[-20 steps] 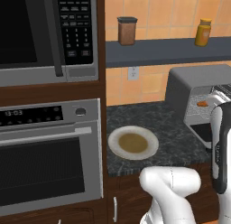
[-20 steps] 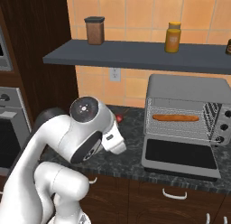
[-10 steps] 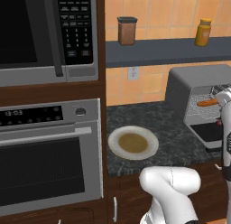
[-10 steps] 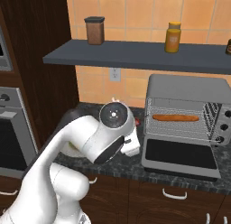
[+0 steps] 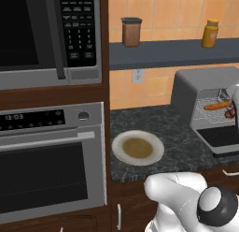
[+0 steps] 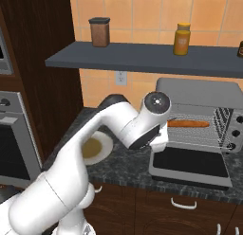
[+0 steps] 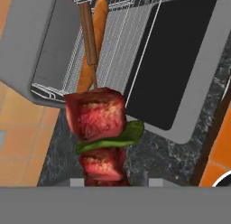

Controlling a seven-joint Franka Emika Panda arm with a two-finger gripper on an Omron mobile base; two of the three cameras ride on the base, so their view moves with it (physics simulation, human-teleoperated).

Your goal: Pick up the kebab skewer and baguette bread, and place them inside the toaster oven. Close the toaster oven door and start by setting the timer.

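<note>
Hand view: gripper (image 7: 106, 182) pinches the kebab skewer (image 7: 101, 128); its tip could snag the toaster oven's wire rack (image 7: 113, 42) beside the baguette bread (image 7: 92, 42).

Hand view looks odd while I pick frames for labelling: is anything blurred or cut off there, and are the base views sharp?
Hand view: the kebab skewer looms huge, soft-textured, cropped at the bottom; the toaster oven behind looks tilted. Left base view: even, flat lighting, baguette bread crisp. Right base view: sharp, no glare.

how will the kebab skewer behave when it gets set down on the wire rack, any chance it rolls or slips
The kebab skewer looks stiff along its thin stick, so it probably won't droop. Its blocky meat chunks should resist rolling on the wire rack. The chunks might slide along the stick if tilted steeply.
</note>
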